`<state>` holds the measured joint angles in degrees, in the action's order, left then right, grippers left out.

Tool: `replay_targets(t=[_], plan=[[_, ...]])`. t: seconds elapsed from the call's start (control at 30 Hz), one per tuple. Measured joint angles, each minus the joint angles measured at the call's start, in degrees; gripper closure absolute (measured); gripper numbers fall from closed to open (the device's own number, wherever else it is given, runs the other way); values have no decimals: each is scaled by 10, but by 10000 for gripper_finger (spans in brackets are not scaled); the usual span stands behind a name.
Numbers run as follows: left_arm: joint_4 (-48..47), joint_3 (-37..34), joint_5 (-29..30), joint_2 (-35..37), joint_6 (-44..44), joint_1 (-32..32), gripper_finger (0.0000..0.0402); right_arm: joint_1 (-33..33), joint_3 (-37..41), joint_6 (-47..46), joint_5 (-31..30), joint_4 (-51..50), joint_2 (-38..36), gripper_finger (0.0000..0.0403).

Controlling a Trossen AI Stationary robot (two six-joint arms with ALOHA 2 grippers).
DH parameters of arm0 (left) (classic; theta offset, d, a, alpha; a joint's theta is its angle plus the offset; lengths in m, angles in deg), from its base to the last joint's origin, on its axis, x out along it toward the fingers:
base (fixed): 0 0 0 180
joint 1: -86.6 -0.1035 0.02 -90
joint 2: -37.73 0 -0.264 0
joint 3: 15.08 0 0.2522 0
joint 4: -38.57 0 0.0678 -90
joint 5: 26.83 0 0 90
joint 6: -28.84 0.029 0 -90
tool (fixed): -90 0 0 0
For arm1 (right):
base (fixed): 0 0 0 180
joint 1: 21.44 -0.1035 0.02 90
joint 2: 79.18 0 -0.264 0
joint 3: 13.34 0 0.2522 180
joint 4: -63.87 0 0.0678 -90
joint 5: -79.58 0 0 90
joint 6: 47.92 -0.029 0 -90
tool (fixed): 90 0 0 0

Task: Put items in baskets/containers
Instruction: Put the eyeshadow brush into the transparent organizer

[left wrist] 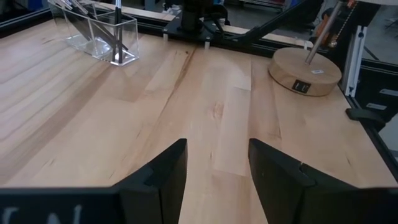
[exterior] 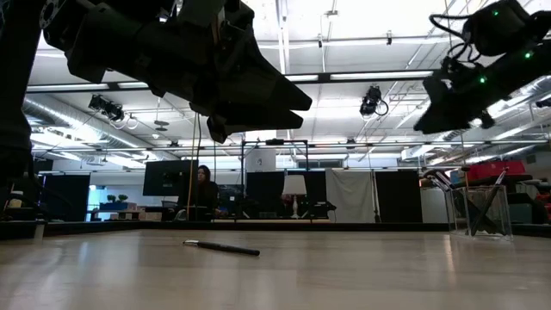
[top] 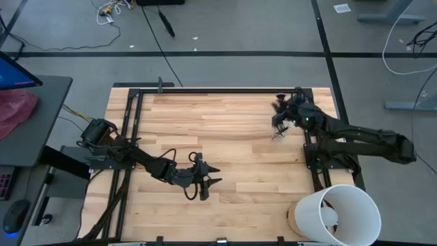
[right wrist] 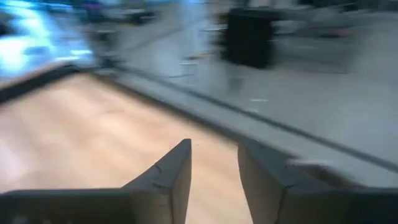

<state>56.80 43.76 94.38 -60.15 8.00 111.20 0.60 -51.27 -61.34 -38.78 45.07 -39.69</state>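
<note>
Wooden table (top: 225, 137): seen across the middle of the high view, framed by a dark rail.

White lampshade (top: 345, 215): seen at the lower right of the high view, over the table's corner, its open mouth turned toward the camera.

Left arm: reaching in from the left edge of the high view. Its left gripper (top: 208, 183) was held over the lower centre of the table. In the left wrist view the two dark fingers (left wrist: 165, 180) were seen parted, bare wood between them and nothing held.

Right arm: entering from the right edge of the high view. Its right gripper (top: 281, 121) was found in the upper right of the table, over the clear cup. In the right wrist view the fingers were seen apart with nothing between them.

Round wooden base (left wrist: 305, 70): noted at the upper right of the left wrist view, a thin rod rising from it.

Clear cup (left wrist: 99, 34): placed at the upper left of the left wrist view, near the rail, with dark brushes (left wrist: 115, 38) standing inside.

Single brush (exterior: 221, 248): lying flat on the table, left of centre in the low view, apart from the cup.
</note>
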Motion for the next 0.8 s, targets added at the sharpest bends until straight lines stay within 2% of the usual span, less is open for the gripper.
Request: replay_targets(t=[0.17, 0.27, 0.43, 0.57, 0.8], plan=[[-1, 0, 8, 0, 2, 0, 228, -84, 16, -33, 128, 84, 15, 290], [-3, 0, 10, 0, 4, 0, 228, -147, 29, -50, 164, 143, 42, 301], [-6, 0, -17, 0, -13, 3, 228, -258, 44, -56, 169, 265, 128, 318], [-47, 0, -74, 13, -88, 11, 228, -328, 44, -61, 169, 338, 222, 328], [-266, 0, -199, 59, -307, 34, 228, -393, 45, -101, 151, 472, 400, 339]])
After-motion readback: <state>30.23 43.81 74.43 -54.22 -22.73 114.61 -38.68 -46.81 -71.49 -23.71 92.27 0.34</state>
